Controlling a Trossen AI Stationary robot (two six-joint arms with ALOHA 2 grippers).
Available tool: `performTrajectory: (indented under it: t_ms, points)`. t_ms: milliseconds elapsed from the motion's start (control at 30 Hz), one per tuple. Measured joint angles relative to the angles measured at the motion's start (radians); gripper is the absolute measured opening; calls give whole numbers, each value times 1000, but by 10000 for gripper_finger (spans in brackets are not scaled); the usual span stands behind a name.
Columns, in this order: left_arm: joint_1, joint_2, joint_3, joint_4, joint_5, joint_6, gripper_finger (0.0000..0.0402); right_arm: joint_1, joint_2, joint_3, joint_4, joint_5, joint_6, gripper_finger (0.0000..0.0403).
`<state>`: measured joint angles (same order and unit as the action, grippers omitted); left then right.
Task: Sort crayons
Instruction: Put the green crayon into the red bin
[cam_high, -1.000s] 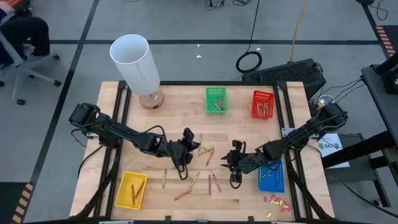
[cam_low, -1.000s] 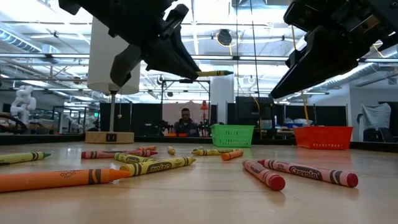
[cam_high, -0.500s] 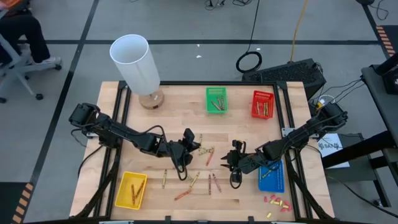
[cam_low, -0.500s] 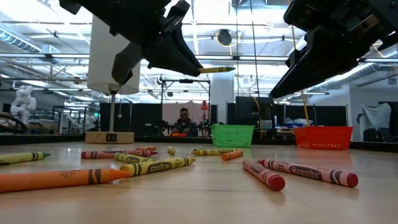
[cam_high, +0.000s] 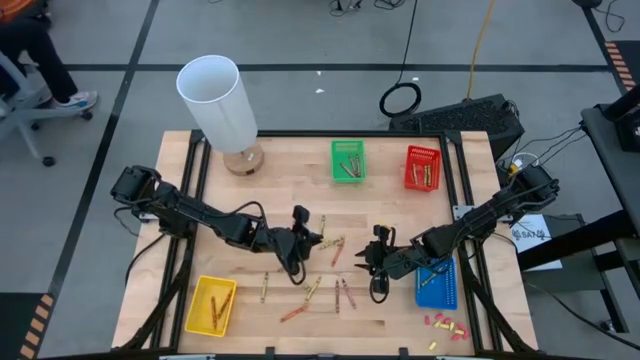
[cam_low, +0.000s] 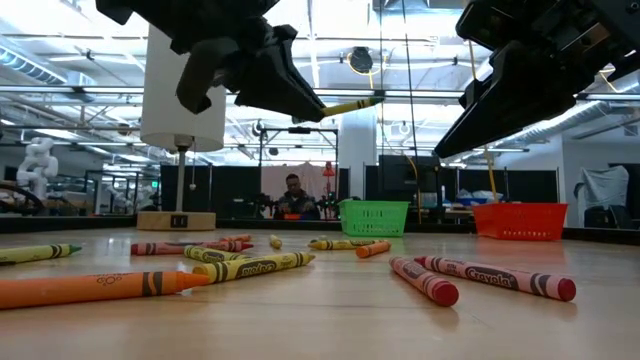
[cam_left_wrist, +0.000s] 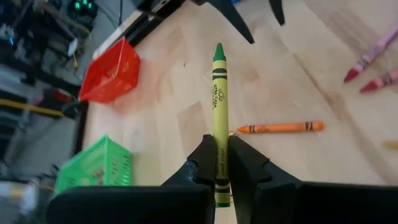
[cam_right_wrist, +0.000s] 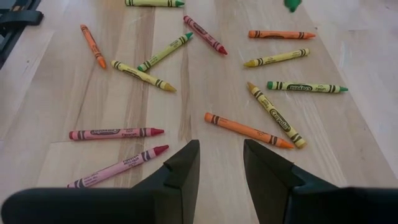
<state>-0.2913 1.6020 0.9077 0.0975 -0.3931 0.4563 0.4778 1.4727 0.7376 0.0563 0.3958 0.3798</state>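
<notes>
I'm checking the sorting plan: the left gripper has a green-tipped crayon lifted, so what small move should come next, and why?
Probably keep it at centre and turn it toward the right gripper, to hand it over. The left gripper is shut on the yellow-green crayon, held clear above the table. The right gripper hangs open and empty over the scattered ones.

Wooden table (cam_high: 280, 170), overhead. Left gripper (cam_high: 305, 238) at centre, above loose crayons (cam_high: 325, 270); right gripper (cam_high: 376, 262) just right of centre, near blue basket (cam_high: 437, 283). Yellow basket (cam_high: 211, 305) front left; green basket (cam_high: 348, 160) and red basket (cam_high: 422, 167) at rear, all holding crayons. White lamp (cam_high: 220, 105) rear left. Small red-yellow bits (cam_high: 444, 325) front right.
</notes>
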Motion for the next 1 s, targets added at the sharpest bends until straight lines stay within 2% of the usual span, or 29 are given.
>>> performTrajectory:
  t_ms: [300, 500, 600, 767, 900, 1000]
  points:
    - [0, 0, 0, -1, 0, -365, 20, 0, 0, 0, 53, 0, -42, 110]
    - [0, 0, 0, -2, 0, -720, 20, 0, 0, 0, 99, 0, -92, 110]
    - [0, 0, 0, -1, 0, -807, 20, 0, 0, 0, 116, 0, -111, 110]
    - [0, 0, 0, -1, 0, -834, 20, 1, 0, 0, 137, 23, -130, 110]
    - [0, 0, 0, -1, 0, -673, 20, 1, 0, 0, 158, 29, -183, 110]
    - [0, 0, 0, -1, 0, -567, 20, -10, 0, 17, 153, 77, -198, 110]
